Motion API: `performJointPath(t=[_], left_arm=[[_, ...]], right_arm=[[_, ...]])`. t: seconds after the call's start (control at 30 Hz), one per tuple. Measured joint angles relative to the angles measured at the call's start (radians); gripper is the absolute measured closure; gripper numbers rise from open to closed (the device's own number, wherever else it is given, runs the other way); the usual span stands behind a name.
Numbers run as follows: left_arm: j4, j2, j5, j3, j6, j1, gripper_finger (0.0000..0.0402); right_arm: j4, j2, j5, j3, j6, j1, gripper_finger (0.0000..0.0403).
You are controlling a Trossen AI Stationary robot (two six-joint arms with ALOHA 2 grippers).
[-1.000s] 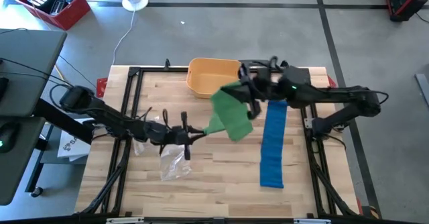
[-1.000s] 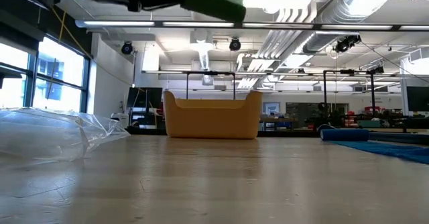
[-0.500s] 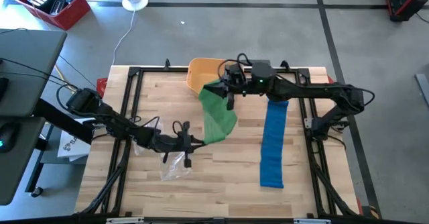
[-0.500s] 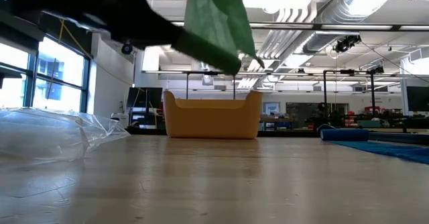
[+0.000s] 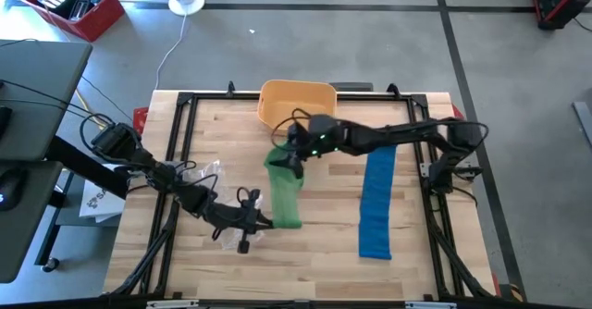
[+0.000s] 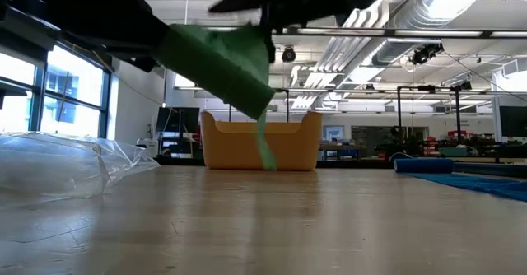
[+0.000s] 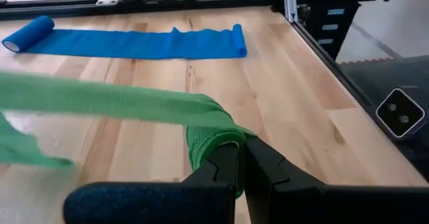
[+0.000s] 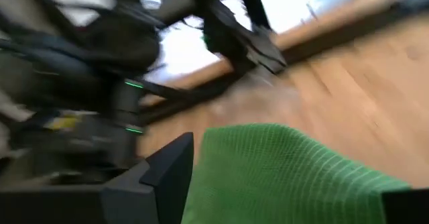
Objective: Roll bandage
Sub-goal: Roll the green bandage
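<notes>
A green bandage hangs above the table as a narrow strip running from far to near. My left gripper is shut on its near end. My right gripper stands open at the far end, and the green cloth lies between its spread fingers. In the low view the bandage slopes above the table, with a thin tail dangling from it. A blue bandage lies flat on the table at the right. Its rolled end is toward the far edge. My left gripper pinches the rolled-up near end of the green bandage between its two fingers, coming roughly level from the table's left. The strip runs away from the fingers clear of the table. My right gripper has the far end between its open fingers; whether they touch it I cannot tell.
A yellow bin stands at the far edge, just behind my right gripper. A clear plastic bag lies crumpled under my left arm. Bare wood lies between the two bandages and along the near edge.
My right gripper has come down and toward the table's left with the far end of the green bandage. My left gripper has gone toward the near edge and sunk a little. The bandage, held high and spread wide before, now hangs lower as a narrow far-to-near strip.
</notes>
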Motion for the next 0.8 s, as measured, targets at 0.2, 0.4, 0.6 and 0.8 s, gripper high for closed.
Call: performJointPath(t=[0.2, 0.4, 0.6, 0.8], left_arm=[[0.000, 0.000, -0.004, 0.000, -0.084, -0.003, 0.0401], [-0.045, -0.001, -0.029, 0.000, -0.195, 0.006, 0.0401], [-0.106, -0.002, -0.104, 0.000, -0.236, 0.005, 0.0401], [-0.115, -0.002, -0.116, 0.001, -0.238, 0.002, 0.0401]], right_arm=[[-0.050, 0.007, -0.102, 0.000, -0.033, -0.037, 0.0183], [-0.079, -0.028, -0.701, 0.011, -0.042, -0.072, 0.0183], [-0.129, -0.025, -0.938, 0.008, -0.157, -0.009, 0.0183], [0.534, -0.027, -0.666, 0.007, 0.215, -0.005, 0.0183]])
